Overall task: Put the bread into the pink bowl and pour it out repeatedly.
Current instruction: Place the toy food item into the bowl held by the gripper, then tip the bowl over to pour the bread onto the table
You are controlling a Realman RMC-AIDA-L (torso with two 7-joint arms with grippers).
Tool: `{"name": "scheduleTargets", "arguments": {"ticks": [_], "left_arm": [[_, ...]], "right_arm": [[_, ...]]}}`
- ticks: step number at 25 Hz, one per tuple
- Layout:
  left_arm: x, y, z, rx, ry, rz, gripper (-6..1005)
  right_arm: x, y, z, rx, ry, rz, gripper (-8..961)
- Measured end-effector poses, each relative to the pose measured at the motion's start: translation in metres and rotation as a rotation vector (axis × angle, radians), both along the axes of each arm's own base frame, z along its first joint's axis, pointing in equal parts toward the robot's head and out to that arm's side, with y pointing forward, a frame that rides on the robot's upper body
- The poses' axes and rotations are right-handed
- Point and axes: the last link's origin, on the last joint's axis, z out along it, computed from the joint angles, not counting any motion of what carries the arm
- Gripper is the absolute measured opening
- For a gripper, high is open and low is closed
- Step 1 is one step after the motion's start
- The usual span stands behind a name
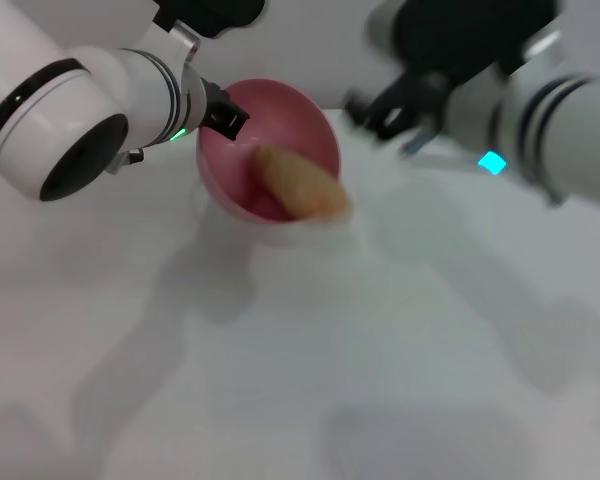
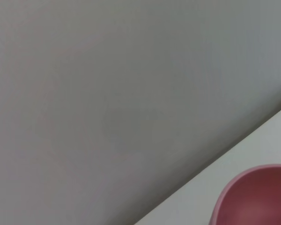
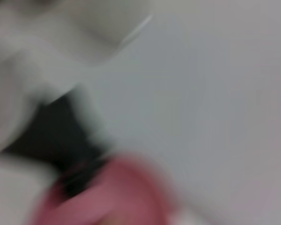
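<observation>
The left hand point(image 1: 230, 115) grips the tilted pink bowl's point(image 1: 310, 120) rim, the bread point(image 1: 302, 185) sliding over its lower lip.

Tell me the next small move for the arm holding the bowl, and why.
Probably hold the pink bowl steady, so that the bread stays in it. The left gripper holds its rim with its mouth facing up toward the head camera, and the bread already hangs over the lower rim but has not dropped clear. The right gripper moves fast beside the bowl, apart from it.
</observation>
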Motion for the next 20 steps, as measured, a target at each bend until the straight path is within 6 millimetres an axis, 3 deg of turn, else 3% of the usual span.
{"name": "scheduleTargets", "arguments": {"ticks": [4,8,15,20], "left_arm": [[-0.004,-0.001,0.000,0.000,0.001,0.009,42],[-0.006,-0.002,0.000,-0.002,0.003,0.012,42],[-0.014,-0.002,0.000,0.000,0.006,0.033,42],[-0.017,0.001,-0.001,0.002,0.010,0.043,43]], "right_arm": [[-0.013,0.009,0.035,0.179,-0.024,0.119,637],[-0.016,0.016,0.054,0.370,-0.099,0.294,634],[0.012,0.026,0.049,0.565,-0.226,0.359,633],[0.025,0.016,0.049,0.742,-0.124,0.317,636]]}}
